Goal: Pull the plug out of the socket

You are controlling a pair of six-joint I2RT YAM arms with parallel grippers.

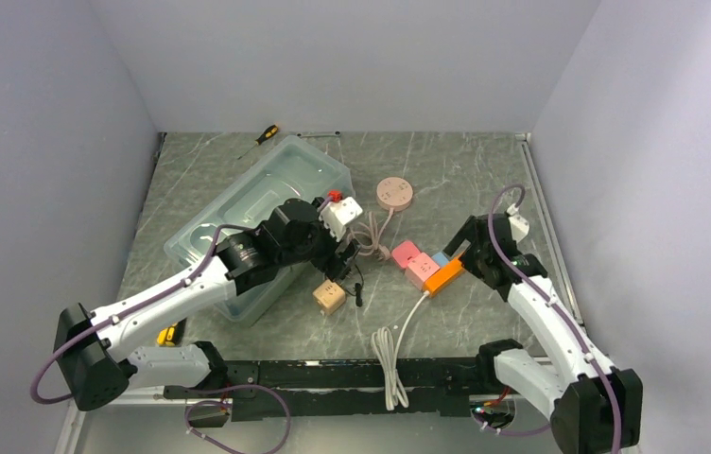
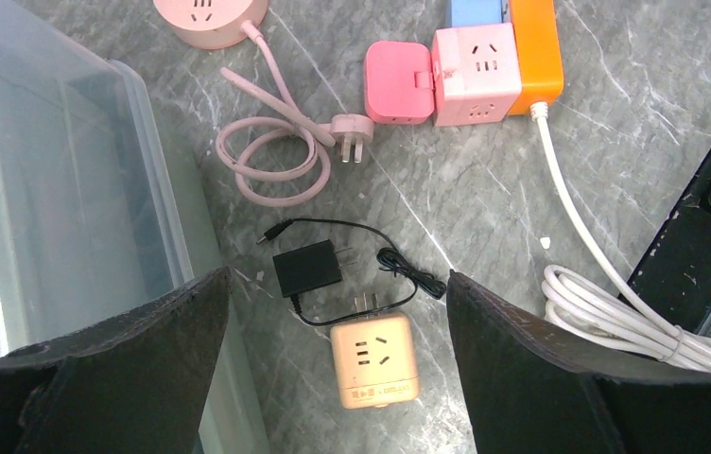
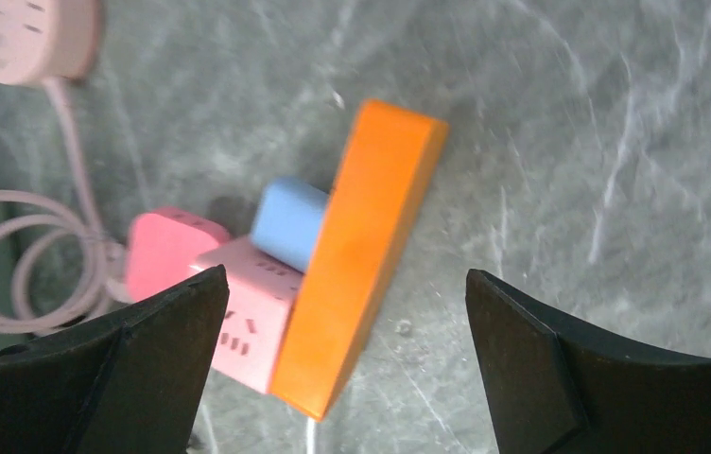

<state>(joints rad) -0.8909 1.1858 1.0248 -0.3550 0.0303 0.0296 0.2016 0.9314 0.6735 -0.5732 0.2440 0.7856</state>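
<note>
Plain pale lilac-grey walls [image 1: 333, 57] on three sides — dark grey-green marbled tabletop [image 1: 465, 170] under soft even light

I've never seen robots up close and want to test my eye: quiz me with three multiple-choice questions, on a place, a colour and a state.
1. The beige cube socket lies: A) on the table beside the clear bin; B) inside the bin; C) against the back wall.
2. The cable leaving the orange power strip is: A) pink; B) black; C) white.
3. The right arm's jaws are: A) shut on the strip; B) open, empty; C) shut on a cord.
Answers: 1A, it sits on the tabletop by the bin wall; 2C, a white cord exits its end; 3B, they stand wide apart above the strip.
</note>
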